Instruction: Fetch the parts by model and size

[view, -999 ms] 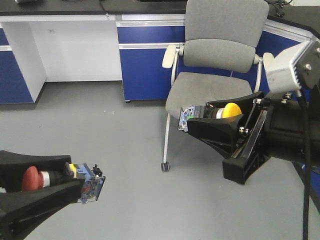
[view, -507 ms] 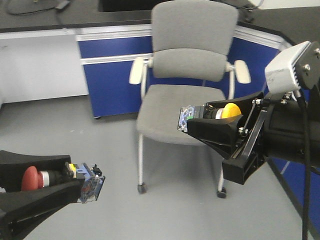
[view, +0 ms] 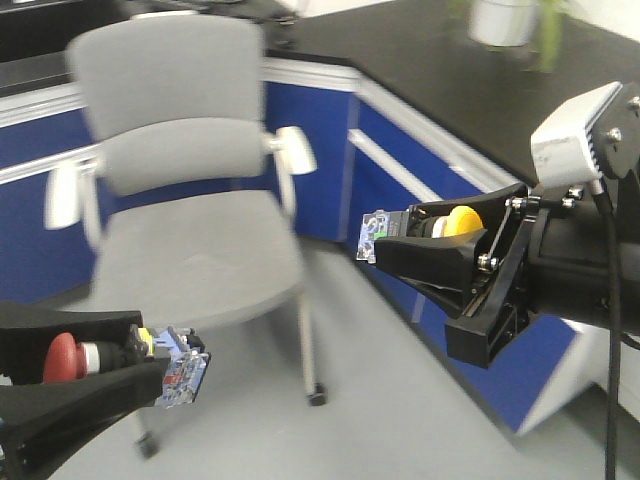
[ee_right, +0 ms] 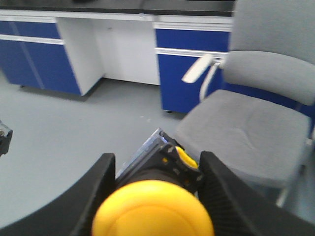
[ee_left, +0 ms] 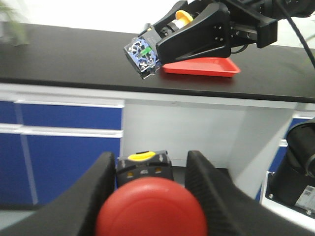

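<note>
My left gripper [view: 150,362] is shut on the red-capped push-button switch [view: 62,357], whose blue-and-clear contact block sticks out past the fingertips. In the left wrist view the red cap [ee_left: 150,209] fills the space between the fingers of the left gripper [ee_left: 150,169]. My right gripper [view: 390,245] is shut on the yellow-capped switch [view: 458,220], held in the air at mid right. In the right wrist view the yellow cap [ee_right: 152,209] sits between the fingers of the right gripper [ee_right: 155,167]. The left wrist view also shows the right gripper [ee_left: 197,34] with its switch [ee_left: 145,51].
A grey office chair [view: 190,250] stands on the grey floor ahead at left. Blue cabinets under a black countertop [view: 450,70] run along the right. A red tray [ee_left: 202,66] lies on the countertop. A potted plant [view: 500,20] stands at the far right.
The whole background has swung left: the chair moved from centre to left and the right-hand counter came into view. Both grippers still hold their switches the same way.
</note>
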You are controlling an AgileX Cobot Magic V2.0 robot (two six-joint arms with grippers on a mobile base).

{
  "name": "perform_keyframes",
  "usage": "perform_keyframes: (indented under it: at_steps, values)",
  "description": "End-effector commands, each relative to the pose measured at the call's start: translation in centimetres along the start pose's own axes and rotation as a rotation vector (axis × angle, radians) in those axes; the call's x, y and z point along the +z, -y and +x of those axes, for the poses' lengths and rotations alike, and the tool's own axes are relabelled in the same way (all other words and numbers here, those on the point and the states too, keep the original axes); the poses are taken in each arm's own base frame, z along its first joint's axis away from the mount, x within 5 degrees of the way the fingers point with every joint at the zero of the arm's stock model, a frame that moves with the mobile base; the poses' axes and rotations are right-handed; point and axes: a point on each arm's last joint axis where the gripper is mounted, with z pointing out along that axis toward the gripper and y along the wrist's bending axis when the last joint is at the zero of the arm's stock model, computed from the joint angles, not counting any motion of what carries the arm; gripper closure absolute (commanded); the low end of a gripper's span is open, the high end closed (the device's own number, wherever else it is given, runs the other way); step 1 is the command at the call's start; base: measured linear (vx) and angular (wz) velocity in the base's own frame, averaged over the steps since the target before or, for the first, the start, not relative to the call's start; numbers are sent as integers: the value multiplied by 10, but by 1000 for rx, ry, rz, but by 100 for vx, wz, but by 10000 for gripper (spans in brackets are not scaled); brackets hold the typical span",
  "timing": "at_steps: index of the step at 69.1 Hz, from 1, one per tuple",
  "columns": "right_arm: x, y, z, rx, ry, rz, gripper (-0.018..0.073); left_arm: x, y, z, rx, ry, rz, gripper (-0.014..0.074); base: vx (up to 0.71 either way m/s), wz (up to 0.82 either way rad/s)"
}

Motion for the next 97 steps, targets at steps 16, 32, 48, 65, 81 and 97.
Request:
perform_keyframes:
  at_steps: [16, 32, 48, 65, 81, 97]
  values:
    - [-6, 0, -13, 6, 66, 18, 564, -2, 1, -16, -15, 78, 5, 603, 17, -66]
    - [-6, 0, -13, 6, 66, 18, 564, -2, 1, -16, -15, 78, 6, 603, 17, -67]
    - [-6, 0, -13, 6, 66, 18, 564, -2, 1, -16, -15, 78, 6, 603, 18, -71]
    - [-6, 0, -13, 6, 66, 18, 564, -2, 1, -16, -14, 78, 5, 603, 19, -73]
    - [-6, 0, -13, 6, 66, 18, 564, -2, 1, -16, -14, 78, 5, 603, 18, -69]
    - [-6, 0, -13, 6, 66, 18, 564, -2, 1, -16, -14, 78, 5, 603, 13, -52]
